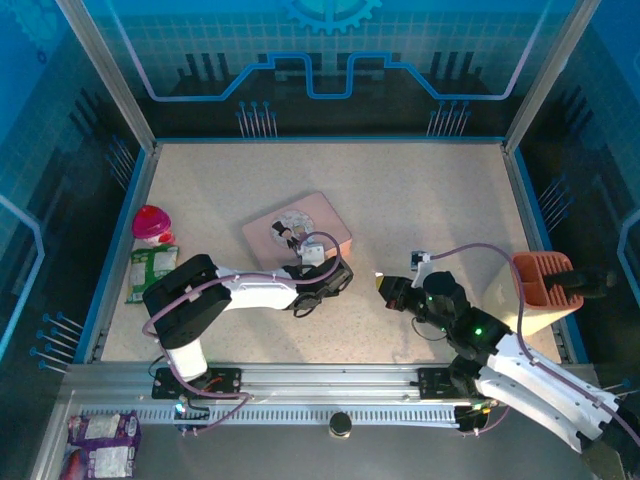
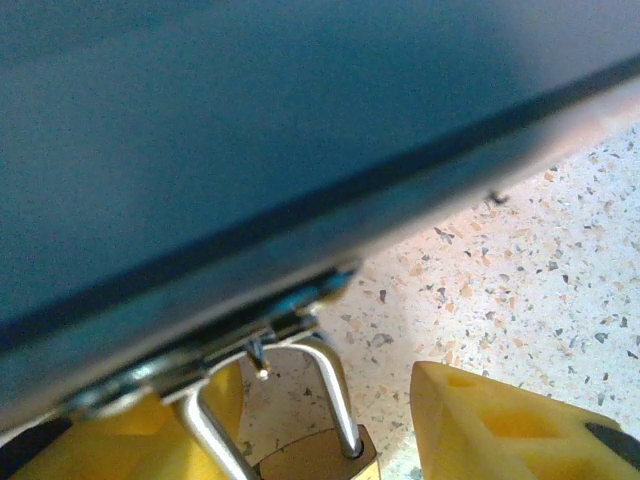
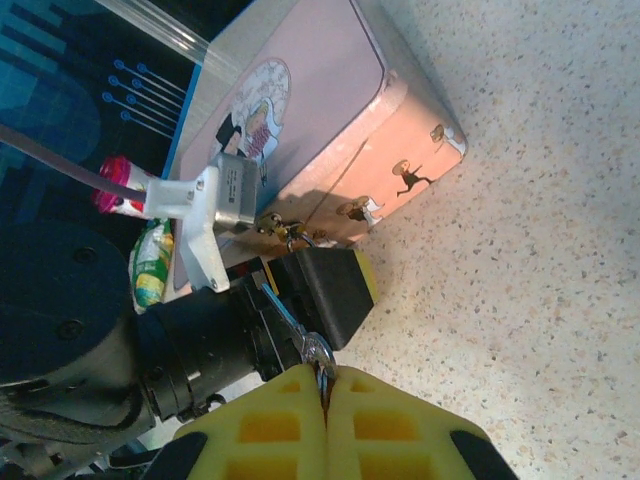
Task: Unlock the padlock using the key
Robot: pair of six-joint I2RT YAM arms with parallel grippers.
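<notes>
The padlock (image 2: 312, 458) shows at the bottom of the left wrist view, a brass body with a thin silver shackle (image 2: 338, 398) hooked up into the dark edge of the pink tin above it. My left gripper (image 2: 325, 405) stands open around it, with a gap to the right yellow finger (image 2: 500, 425). In the top view the left gripper (image 1: 338, 272) sits against the tin's near corner. My right gripper (image 3: 327, 385) is shut on the key (image 3: 318, 352), whose thin blade points up-left toward the left arm. This right gripper (image 1: 382, 284) hovers just right of the left one.
The pink tin with the cartoon couple (image 1: 297, 228) lies mid-table, seen close up in the right wrist view (image 3: 300, 110). A pink-capped cup (image 1: 150, 222) and a green packet (image 1: 150, 270) lie at the left. An orange holder (image 1: 540, 285) stands at the right edge.
</notes>
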